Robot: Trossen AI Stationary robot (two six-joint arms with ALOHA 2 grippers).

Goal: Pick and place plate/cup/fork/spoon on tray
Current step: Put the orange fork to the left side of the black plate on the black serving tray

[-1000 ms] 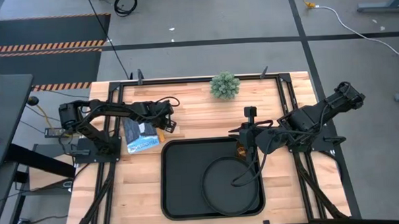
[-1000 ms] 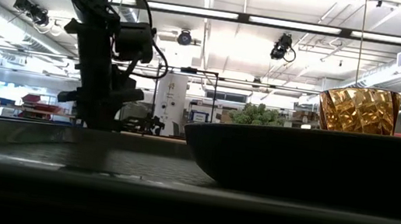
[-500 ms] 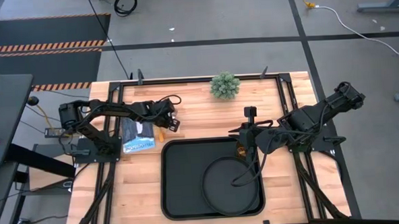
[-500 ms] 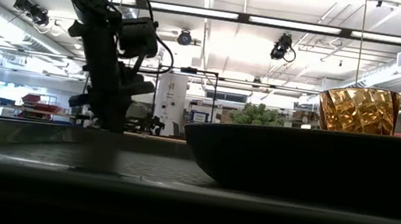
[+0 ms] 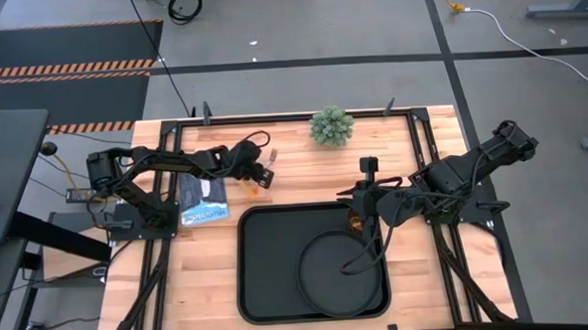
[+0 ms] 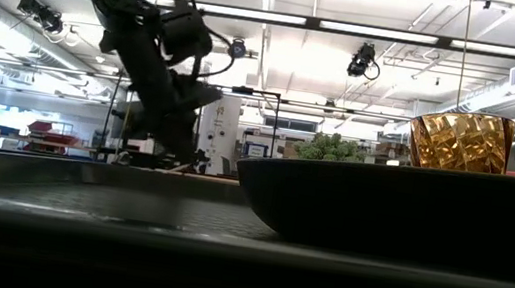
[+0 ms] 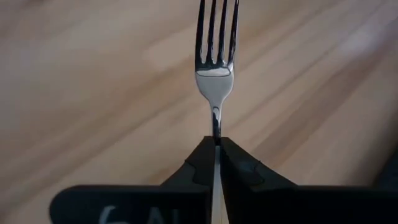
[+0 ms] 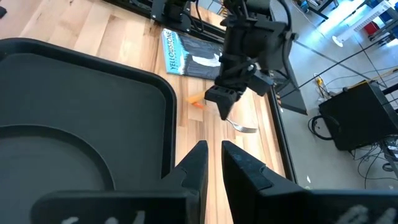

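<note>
My left gripper (image 5: 265,172) is at the table's far left-centre, to the right of a blue book, and is shut on the fork (image 7: 216,81). The fork's silver tines (image 8: 245,128) stick out past the fingertips, and its orange handle (image 8: 196,99) shows behind them. The round black plate (image 5: 338,272) lies on the black tray (image 5: 262,236), toward the tray's near right. The amber cup (image 5: 354,222) (image 6: 460,142) stands on the tray behind the plate. My right gripper (image 8: 214,146) waits over the tray by the cup, empty, with only a narrow gap between its fingers. The spoon does not show. My left gripper pinches the fork's thin silver neck (image 7: 216,127), just below the tines, between its two fingertips. The fingers slant down from the table's left. The tines point on past the fingertips, low over the wood; whether they touch it I cannot tell.
A blue book (image 5: 206,201) lies left of the tray beside my left arm. A small green plant (image 5: 331,126) stands at the table's far edge. Bare wood lies between the book, the plant and the tray's far rim.
My left gripper has gone from beside the book toward the table's right and far edge, tipping more slanted, and has carried the fork along. The fork's orange handle has left its place at the book's edge. My right arm has kept still.
</note>
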